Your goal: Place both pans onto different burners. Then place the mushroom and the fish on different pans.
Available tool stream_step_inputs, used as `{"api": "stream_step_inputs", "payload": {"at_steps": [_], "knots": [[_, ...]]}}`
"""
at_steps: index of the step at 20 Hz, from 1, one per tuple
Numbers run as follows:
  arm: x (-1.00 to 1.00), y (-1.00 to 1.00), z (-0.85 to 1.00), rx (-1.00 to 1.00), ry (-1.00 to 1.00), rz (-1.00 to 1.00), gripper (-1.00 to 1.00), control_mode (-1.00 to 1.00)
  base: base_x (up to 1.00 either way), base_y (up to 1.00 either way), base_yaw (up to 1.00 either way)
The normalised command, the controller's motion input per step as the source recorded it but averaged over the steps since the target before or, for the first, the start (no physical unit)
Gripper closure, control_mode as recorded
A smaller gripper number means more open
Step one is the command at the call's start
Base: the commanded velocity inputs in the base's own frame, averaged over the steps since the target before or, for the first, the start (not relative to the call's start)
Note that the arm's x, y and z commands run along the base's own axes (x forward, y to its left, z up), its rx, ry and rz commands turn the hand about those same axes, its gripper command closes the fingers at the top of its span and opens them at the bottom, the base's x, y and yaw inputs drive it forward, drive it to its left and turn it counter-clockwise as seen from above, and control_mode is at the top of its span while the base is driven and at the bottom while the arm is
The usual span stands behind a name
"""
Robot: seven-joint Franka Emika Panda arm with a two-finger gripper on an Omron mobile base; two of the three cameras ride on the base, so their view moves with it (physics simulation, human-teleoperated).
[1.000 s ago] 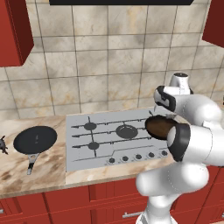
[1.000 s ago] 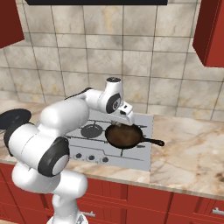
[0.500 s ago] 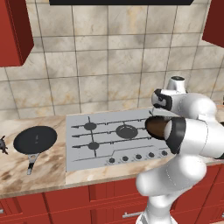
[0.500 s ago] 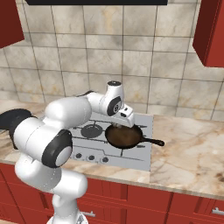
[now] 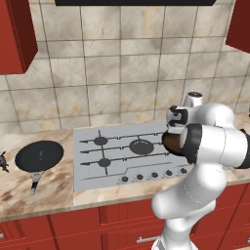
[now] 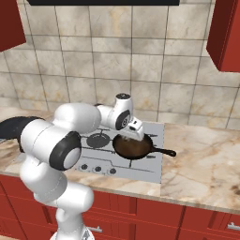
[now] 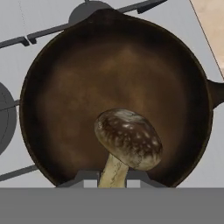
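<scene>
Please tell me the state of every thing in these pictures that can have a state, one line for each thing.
Gripper: shut on the mushroom's stem.
Mushroom: held over the brown pan; whether it touches the pan I cannot tell.
Brown pan: on the cooktop's right side, handle pointing right.
Black pan: on the counter left of the cooktop, not on a burner.
Fish: on the counter, left of the black pan.

The brown pan (image 7: 118,78) looks like matt cast iron, its floor worn lighter than its dark rim; the mushroom (image 7: 129,138) has a smooth, speckled, faintly glossy cap on a pale stem; the cooktop (image 5: 117,158) reads as satin grey metal; the black pan (image 5: 39,156) is flat matt; the counter (image 6: 206,161) is polished veined marble; the wall tiles (image 5: 122,78) are mottled stone.
</scene>
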Motion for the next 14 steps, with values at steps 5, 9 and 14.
{"api": "stream_step_inputs", "payload": {"at_steps": [5,9,14], "knots": [[0.04,-0.03,-0.31,0.0,0.0,0.0,1.0,-1.0,0.0,0.0,0.0],[0.01,-0.05,-0.23,0.0,0.0,0.0,1.0,-1.0,0.0,0.0,0.0],[0.09,-0.05,-0.19,0.0,0.0,0.0,1.0,-1.0,0.0,0.0,0.0]]}}
